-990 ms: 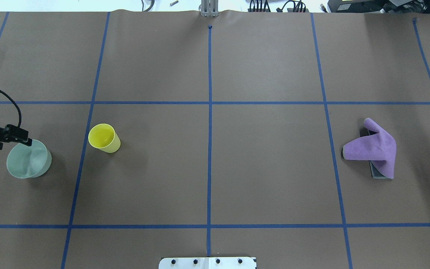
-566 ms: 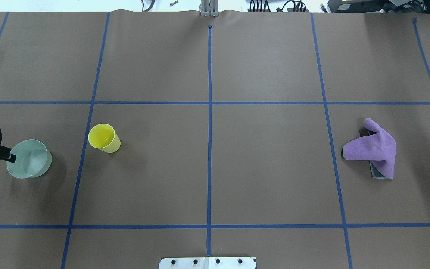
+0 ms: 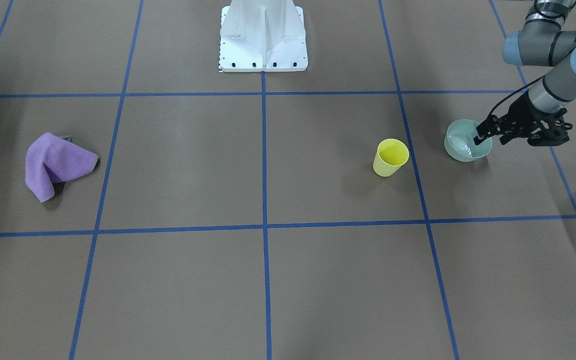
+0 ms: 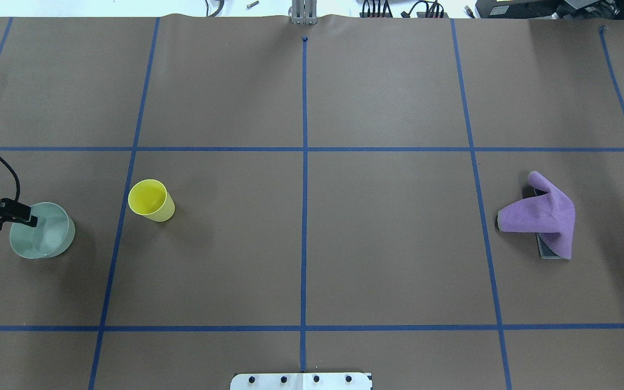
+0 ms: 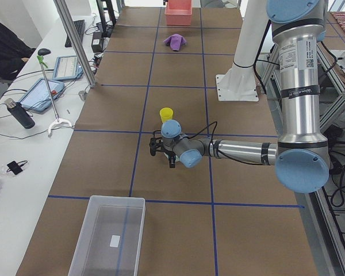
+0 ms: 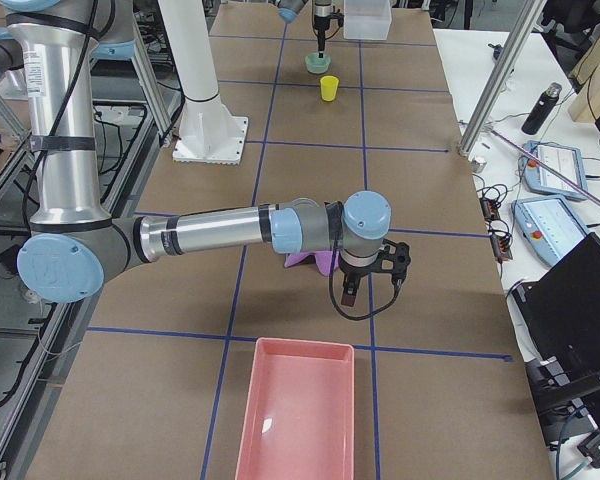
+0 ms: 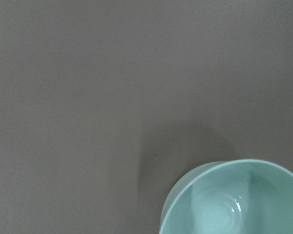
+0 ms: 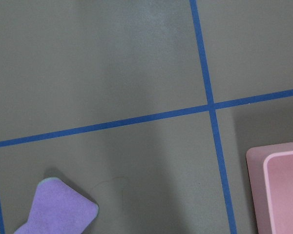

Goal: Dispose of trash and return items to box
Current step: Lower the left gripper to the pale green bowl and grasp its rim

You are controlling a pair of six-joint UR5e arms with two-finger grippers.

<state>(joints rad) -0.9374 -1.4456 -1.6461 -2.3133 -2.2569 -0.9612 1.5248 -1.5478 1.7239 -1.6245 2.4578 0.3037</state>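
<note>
The pale grey-green bowl stands upright at the table's left side; it also shows in the front view and the left wrist view. My left gripper hangs over the bowl's outer rim, one finger inside the bowl, jaws seemingly open and holding nothing. The yellow cup stands upright a little way toward the middle. The frosted box sits empty at the left end. My right gripper hovers beside a purple cloth; I cannot tell its state.
The purple cloth lies over a flat dark object at the right side. A pink tray sits at the right end, its corner in the right wrist view. The white pedestal stands at the robot's edge.
My left gripper pulled back off the bowl's far rim toward the table's left end, then came back over the bowl's outer rim. The bowl, cup and cloth have not moved.
</note>
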